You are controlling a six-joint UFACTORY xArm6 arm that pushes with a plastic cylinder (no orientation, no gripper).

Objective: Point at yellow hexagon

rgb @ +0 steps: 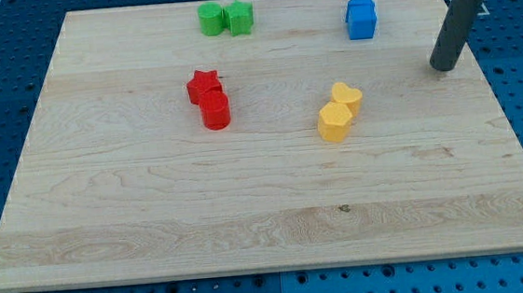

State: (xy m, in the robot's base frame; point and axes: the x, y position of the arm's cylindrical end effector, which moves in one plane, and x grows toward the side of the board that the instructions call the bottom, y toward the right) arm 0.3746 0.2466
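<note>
The yellow hexagon (334, 122) lies right of the board's centre, touching a yellow heart (347, 97) just above and to its right. My tip (442, 68) rests on the board near the right edge, well to the right of and a little above the yellow pair, touching no block. The dark rod rises from it toward the view's top right corner.
A red star (203, 85) and a red cylinder (216, 112) touch left of centre. Two green blocks (211, 19) (239, 18) sit together at the top. Two blue blocks (361, 17) stand at the top right. The wooden board (155, 220) lies on a blue perforated table.
</note>
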